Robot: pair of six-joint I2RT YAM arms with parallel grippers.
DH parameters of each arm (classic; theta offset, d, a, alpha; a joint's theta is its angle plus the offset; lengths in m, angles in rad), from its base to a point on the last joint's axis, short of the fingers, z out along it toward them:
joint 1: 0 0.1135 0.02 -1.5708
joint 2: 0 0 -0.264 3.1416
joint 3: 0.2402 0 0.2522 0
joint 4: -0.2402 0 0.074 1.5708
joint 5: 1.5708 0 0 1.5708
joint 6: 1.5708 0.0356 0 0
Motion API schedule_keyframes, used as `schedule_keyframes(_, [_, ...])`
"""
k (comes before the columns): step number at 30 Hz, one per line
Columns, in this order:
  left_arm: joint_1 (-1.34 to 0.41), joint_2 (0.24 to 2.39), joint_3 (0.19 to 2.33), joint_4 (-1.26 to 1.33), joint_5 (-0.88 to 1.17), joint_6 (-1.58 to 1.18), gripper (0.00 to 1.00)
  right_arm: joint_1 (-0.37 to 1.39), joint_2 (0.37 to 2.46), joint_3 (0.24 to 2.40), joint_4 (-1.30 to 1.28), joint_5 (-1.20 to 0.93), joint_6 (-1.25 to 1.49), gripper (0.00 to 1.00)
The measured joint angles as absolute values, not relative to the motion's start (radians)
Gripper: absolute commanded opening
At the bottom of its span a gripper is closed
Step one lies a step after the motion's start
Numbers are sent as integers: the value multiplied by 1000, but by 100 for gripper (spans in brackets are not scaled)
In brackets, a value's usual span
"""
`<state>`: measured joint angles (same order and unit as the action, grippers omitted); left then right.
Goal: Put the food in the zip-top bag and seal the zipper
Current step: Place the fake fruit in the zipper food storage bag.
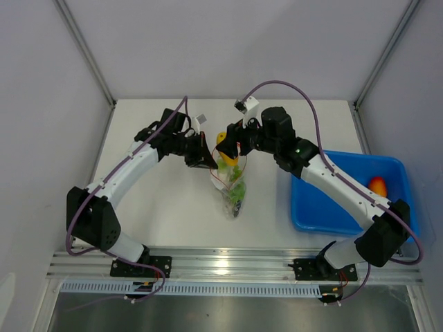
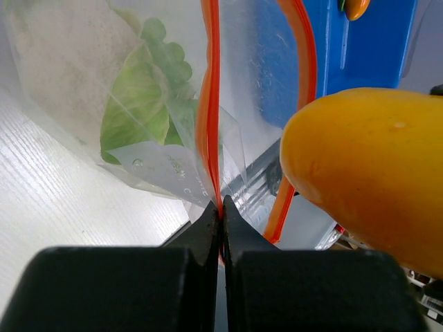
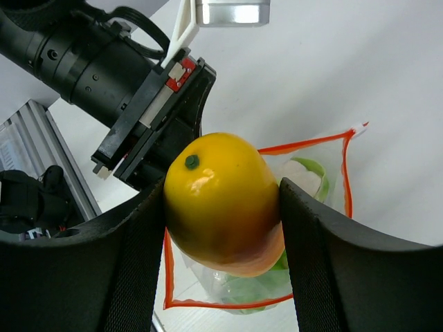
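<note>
Left end effector (image 2: pixel 221 220) is clamped on the zipper (image 2: pixel 209 104), holding the bag (image 1: pixel 233 192) mouth open. Right end effector (image 3: pixel 223 214) is closed on the yellow fruit (image 3: pixel 218 190), just above that mouth. The bag's long axis runs toward the near edge of the surface (image 1: pixel 159 207).

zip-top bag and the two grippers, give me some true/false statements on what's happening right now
1. The right gripper holds a yellow-orange fruit. True.
2. The left gripper is open, clear of everything. False: it is shut on the zipper.
3. Green leafy food already lies inside the zip-top bag. True.
4. The blue tray holds nothing. False: an orange-red fruit lies in it.
5. The bag's mouth is sealed. False: the zipper strips stand apart.
</note>
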<state>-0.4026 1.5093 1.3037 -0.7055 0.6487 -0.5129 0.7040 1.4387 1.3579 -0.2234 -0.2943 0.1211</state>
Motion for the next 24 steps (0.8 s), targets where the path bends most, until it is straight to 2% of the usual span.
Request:
schedule_keyframes(8, [-403,1509,1333,-713,649,-514,0,711,1439,1304,-214,-292,143,38])
schedule_keyframes(10, [-403,1509,1338,-713,649,-514,1,712,1442,1301,-219,-286,148,38])
schedule_keyframes(13, [-403,1509,1338,-714,648,-514,1,712,1442,1301,-218,-278,150,46])
schedule_keyframes(14, [-403,1509,1338,-714,649,-514,0,712,1443,1301,-218,-276,150,55])
schedule_keyframes(18, [-403,1509,1338,-714,649,-514,0,712,1447,1301,-218,-268,156,56])
schedule_keyframes(19, [-403,1509,1338,-714,649,-514,1,712,1448,1301,-218,-267,157,74])
schedule_keyframes(20, [-403,1509,1338,-714,649,-514,1,713,1448,1301,-220,-266,157,99])
schedule_keyframes(24, [-403,1509,1340,-716,649,-513,0,715,1448,1301,-219,-256,157,99])
